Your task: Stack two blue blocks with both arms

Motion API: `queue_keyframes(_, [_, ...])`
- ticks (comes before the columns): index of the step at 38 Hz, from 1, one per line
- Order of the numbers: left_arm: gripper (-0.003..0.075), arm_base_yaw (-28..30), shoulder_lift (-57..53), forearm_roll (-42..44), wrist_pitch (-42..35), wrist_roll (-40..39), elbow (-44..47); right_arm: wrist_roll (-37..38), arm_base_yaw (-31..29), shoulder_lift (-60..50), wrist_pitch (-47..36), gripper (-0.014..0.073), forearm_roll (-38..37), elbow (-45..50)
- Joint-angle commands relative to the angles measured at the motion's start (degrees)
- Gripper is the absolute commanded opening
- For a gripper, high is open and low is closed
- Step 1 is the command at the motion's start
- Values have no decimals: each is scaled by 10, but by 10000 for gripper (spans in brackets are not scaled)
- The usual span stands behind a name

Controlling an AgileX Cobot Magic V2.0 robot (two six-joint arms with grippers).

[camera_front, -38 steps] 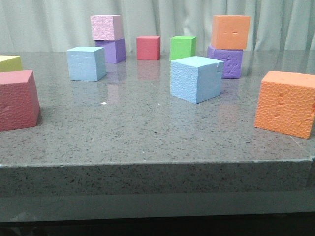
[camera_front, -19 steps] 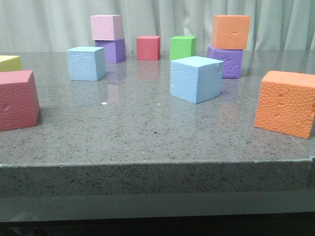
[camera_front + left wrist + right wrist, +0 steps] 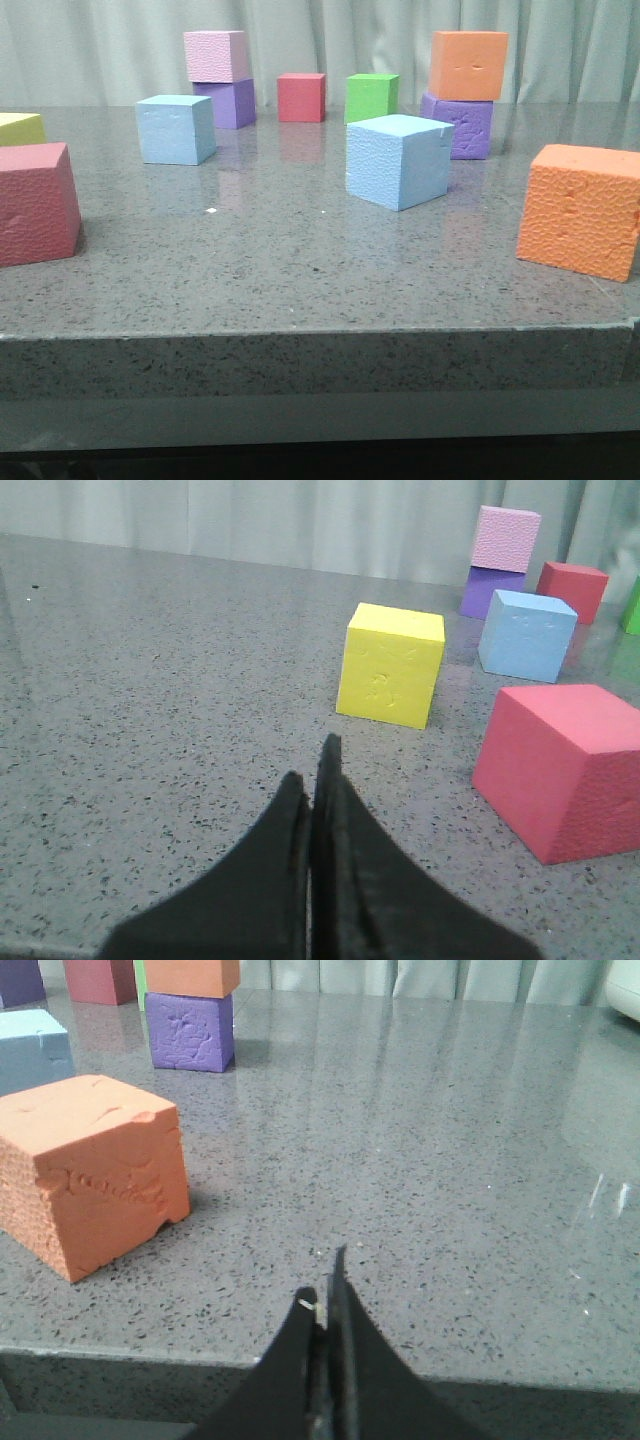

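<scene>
Two blue blocks rest apart on the grey stone table [image 3: 300,280]. The pebbly one with a notched edge [image 3: 398,160] is near the middle; the smoother one [image 3: 176,129] stands further back on the left and shows in the left wrist view [image 3: 526,635]. A corner of the pebbly block [image 3: 30,1028] shows in the right wrist view. No arm appears in the front view. My left gripper [image 3: 312,770] is shut and empty over bare table, short of a yellow cube. My right gripper [image 3: 322,1285] is shut and empty near the table's front edge.
A large red cube [image 3: 35,203] sits front left, a yellow cube [image 3: 390,663] behind it. An orange cube [image 3: 583,208] sits front right. At the back stand pink on purple [image 3: 218,56], a small red cube [image 3: 301,97], a green cube [image 3: 371,97], and orange on purple [image 3: 468,65].
</scene>
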Motion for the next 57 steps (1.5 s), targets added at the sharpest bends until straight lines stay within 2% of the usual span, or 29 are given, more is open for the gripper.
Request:
queue_keyframes(1, [-20, 1, -10, -6, -50, -3, 2, -1, -4, -10, -47, -71, -5, -4])
queue_keyframes(7, [-20, 1, -10, -6, -53, -3, 2, -1, -4, -10, -47, -71, -5, -4])
queue_keyframes(11, [-20, 1, -10, -6, -81, -3, 2, -1, -4, -10, -52, -71, -5, -4])
queue_keyframes(19, [-20, 1, -10, -6, -199, -3, 2, 0, -4, -10, -118, -71, 26, -4])
queue_keyframes(29, [-20, 1, -10, -6, -349, -3, 1, 0, -4, -10, -207, -71, 28, -4])
queue_keyframes(35, [-20, 1, -10, -7, -411, -3, -1, 1, -4, -10, -277, -71, 28, -13])
queue_keyframes(37, [-20, 1, -10, -7, -398, -4, -12, 1, -4, -10, -262, -71, 28, -31])
queue_keyframes(44, [-20, 1, 28, -7, -258, -4, -121, 1, -4, 3, -134, -71, 28, -145])
queue_keyframes(52, [-20, 1, 157, -7, -177, -4, -233, 1, -4, 96, -37, -70, 33, -270])
queue_keyframes(57, [-20, 1, 252, 2, -73, 2, -320, 1, -4, 177, 36, -70, 33, -345])
